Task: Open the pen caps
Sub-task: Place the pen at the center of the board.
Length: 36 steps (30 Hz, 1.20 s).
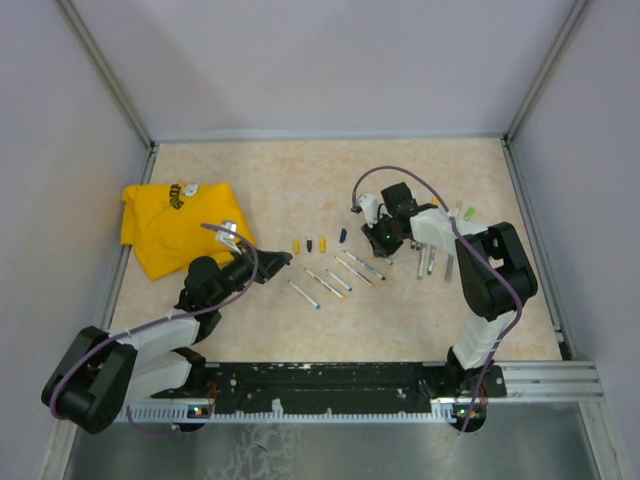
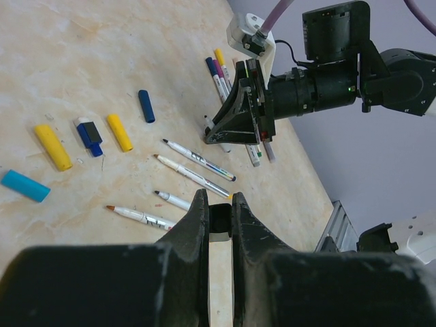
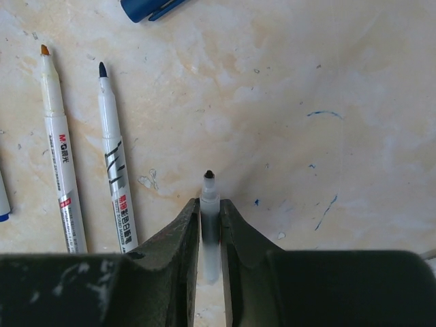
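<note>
Lying loose on the bench (image 1: 300, 180), a row of pen caps (image 2: 120, 131) is seen from the left wrist: two yellow, one blue with a black end, one dark blue, and a light blue cap (image 2: 25, 186) at the view's left edge. Just beside them four uncapped pens (image 2: 192, 176) are laid roughly parallel, with their tips pointed toward the caps.

The left hand (image 2: 219, 197) is closed on a small black cap (image 2: 219, 216) (only its dark end shows between the fingers), near those uncapped pens. The right hand (image 3: 209, 203) is opening around a whitish pen barrel (image 3: 209, 192), whose bare black tip is pointed forward past the fingertips.

To the left in the right wrist view, an orange-tipped pen (image 3: 58, 157) and a dark-tipped pen (image 3: 116, 177) are laid side by side on the bench. Beyond the right hand three capped pens (image 2: 218, 75) are seen (their caps dark blue, magenta and yellow). A yellow cloth (image 1: 170, 230) is spread at the bench's far left, well apart from the pens.
</note>
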Tool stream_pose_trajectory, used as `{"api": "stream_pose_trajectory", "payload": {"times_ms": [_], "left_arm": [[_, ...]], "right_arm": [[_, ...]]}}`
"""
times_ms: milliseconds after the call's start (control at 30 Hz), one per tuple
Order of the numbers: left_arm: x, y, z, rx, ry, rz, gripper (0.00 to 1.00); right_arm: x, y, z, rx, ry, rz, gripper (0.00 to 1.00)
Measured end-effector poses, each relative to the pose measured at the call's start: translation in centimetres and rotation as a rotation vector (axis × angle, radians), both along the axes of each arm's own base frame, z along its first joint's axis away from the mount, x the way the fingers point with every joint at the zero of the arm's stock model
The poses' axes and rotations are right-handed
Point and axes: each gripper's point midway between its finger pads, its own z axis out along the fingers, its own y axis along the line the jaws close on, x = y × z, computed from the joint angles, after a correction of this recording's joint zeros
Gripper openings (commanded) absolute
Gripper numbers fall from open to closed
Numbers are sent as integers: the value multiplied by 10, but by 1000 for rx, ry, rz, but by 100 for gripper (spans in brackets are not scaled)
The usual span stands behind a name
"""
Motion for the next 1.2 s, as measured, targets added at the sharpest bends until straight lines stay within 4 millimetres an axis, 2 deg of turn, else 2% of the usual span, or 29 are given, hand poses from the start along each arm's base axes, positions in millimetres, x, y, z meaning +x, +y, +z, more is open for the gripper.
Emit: {"api": "stream_pose_trajectory", "payload": {"times_ms": [267, 500, 667, 933, 1200], "left_arm": [[0, -2, -1, 2, 5, -9, 0], [0, -6, -1, -8, 17, -31, 0], [-1, -9, -5, -10, 34, -51, 0], [-1, -15, -3, -23, 43, -82, 0], [2, -21, -1, -24, 50, -108, 0]], "right_arm": [[0, 0, 0, 3, 4, -5, 32], [1, -1, 5, 0, -12, -8, 38], [5, -1, 18, 7, -50, -12, 42], [12, 1, 58, 43, -159, -9, 46], [12, 1, 67, 53, -185, 2, 48]]}}
